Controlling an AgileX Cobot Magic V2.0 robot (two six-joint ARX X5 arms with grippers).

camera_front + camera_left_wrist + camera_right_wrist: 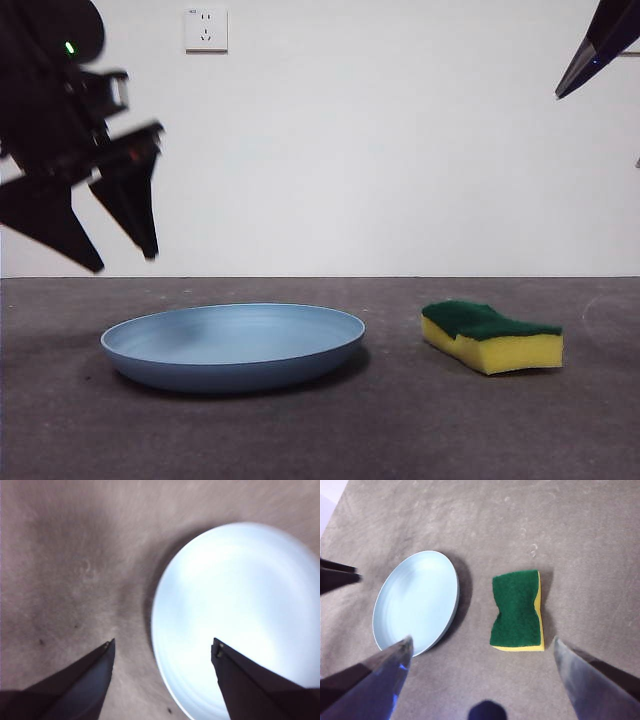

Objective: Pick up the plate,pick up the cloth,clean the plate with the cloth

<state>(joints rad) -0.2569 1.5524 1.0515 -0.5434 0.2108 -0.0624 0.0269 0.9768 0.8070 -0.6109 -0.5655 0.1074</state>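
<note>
The plate (233, 345) and sponge (491, 337) lie untouched on your counter (320, 430), well apart. Your left tool (162, 647) hovers spread over the plate's rim; your right tool (482, 647) waits high, spread. Nothing is picked up yet.

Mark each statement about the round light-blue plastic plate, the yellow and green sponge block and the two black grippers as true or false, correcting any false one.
1. The round light-blue plastic plate lies flat on the grey table. True.
2. The yellow sponge block with a green scouring layer rests inside the plate. False: it lies on the table beside the plate, apart from it.
3. The left gripper is open above the plate's edge. True.
4. The right gripper holds the sponge. False: it is open, above the sponge.
5. The sponge's green layer faces up. True.
</note>
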